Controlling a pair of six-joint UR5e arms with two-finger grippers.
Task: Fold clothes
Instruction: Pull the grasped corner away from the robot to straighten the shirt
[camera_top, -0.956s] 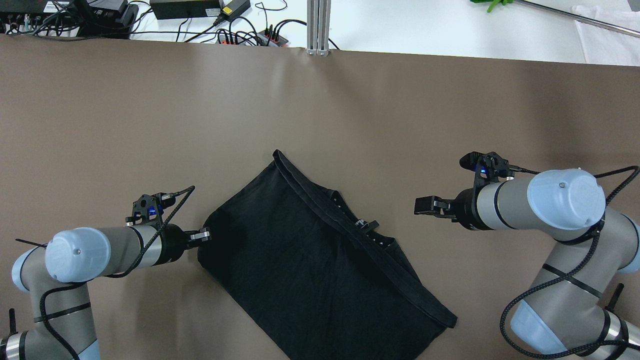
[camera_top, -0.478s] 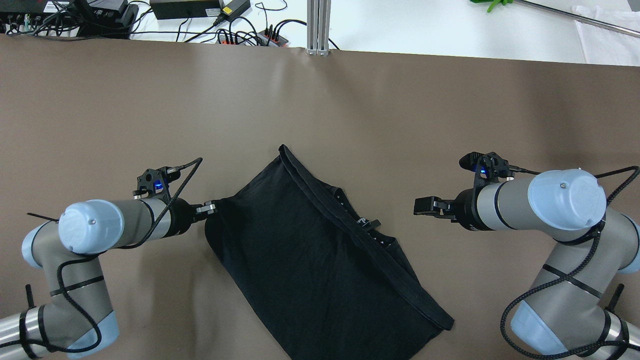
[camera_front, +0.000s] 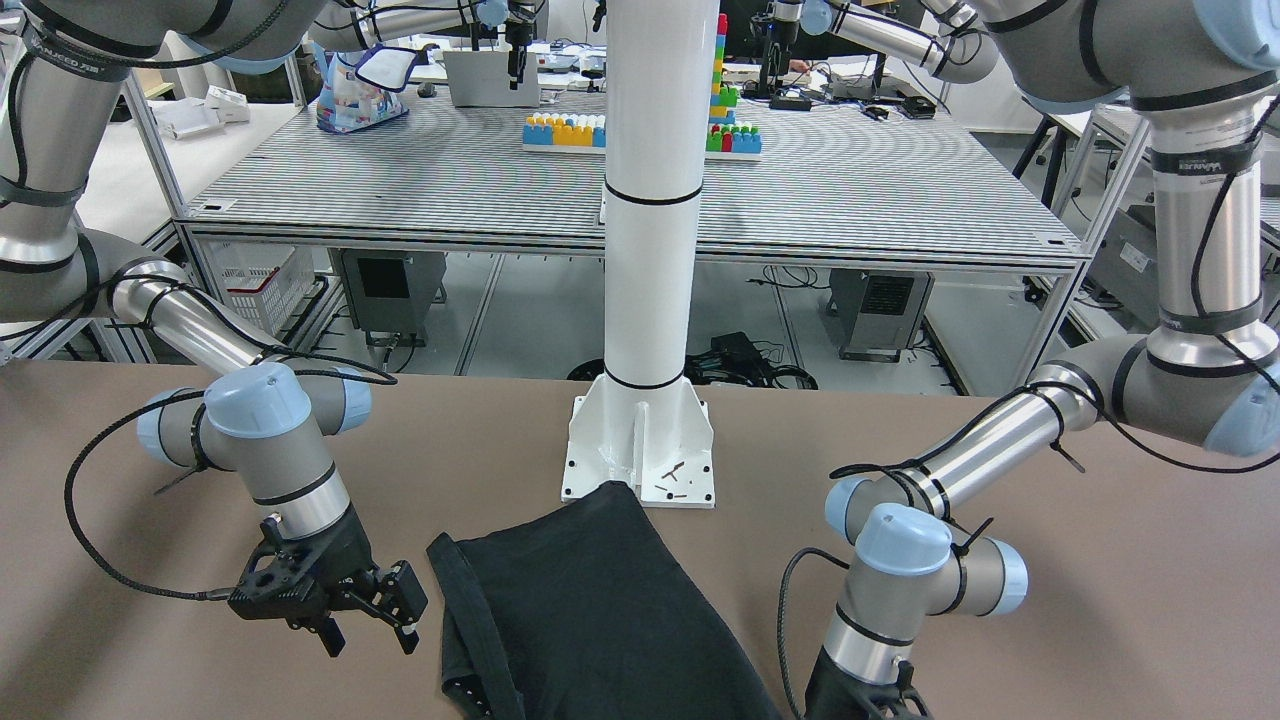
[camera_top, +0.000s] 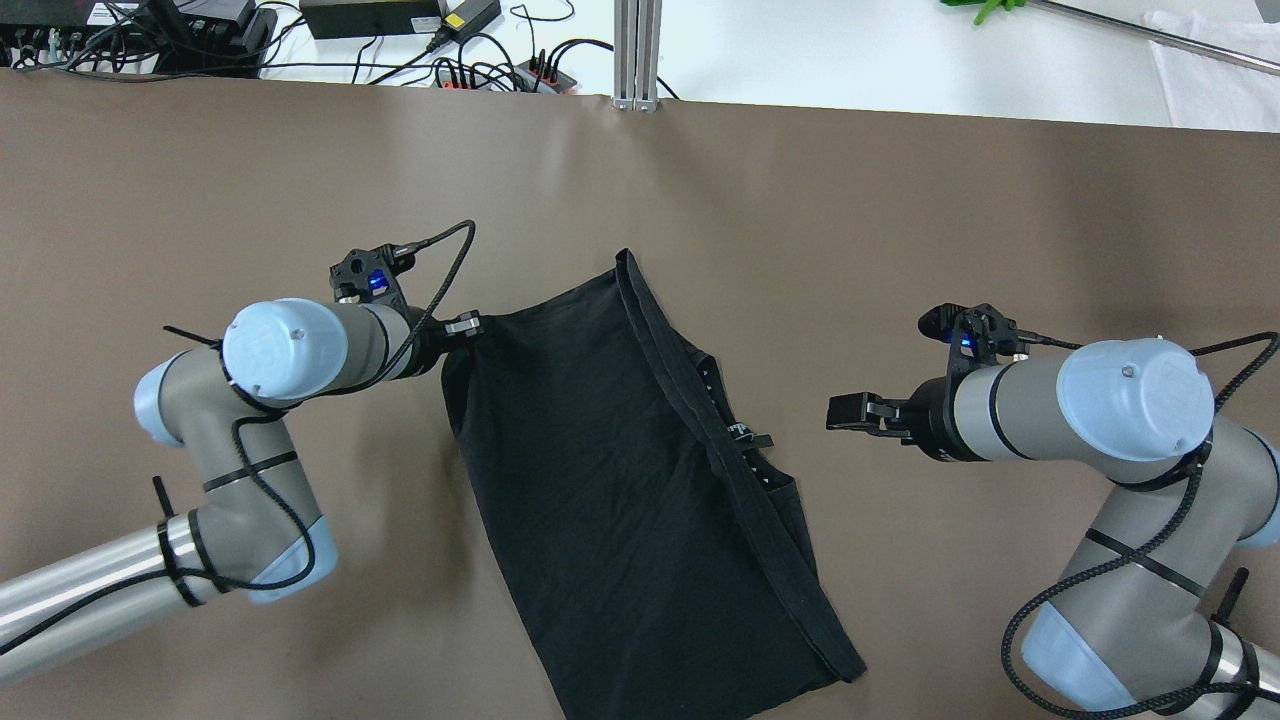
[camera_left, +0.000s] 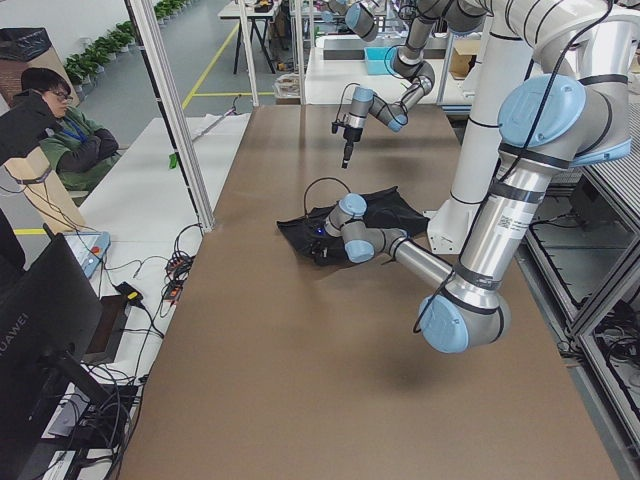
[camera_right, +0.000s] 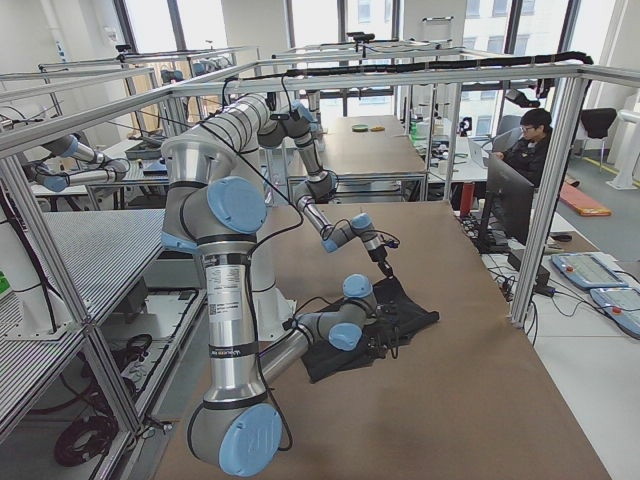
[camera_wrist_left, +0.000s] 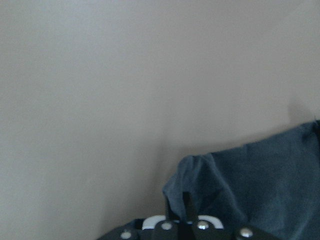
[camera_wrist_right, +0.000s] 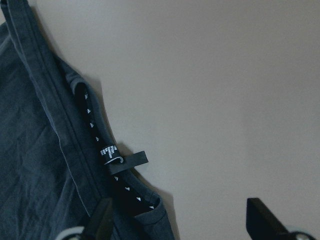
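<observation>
Shirt (camera_top: 620, 480) lies mid-table, long axis far-left to near-right. Left gripper (camera_top: 470, 326) is pinched on its far-left corner. Right gripper (camera_top: 845, 412) gapes empty, just right of it. We judge right arm nearer the free edge.

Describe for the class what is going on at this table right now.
Two robot arms are working on a black soft-fabric garment, which lies on the brown table and looks folded over once. The left gripper is shut on one corner of the garment. The right gripper is open and hangs apart from the garment, off its collar side, holding nothing. The folding does not look finished.
</observation>
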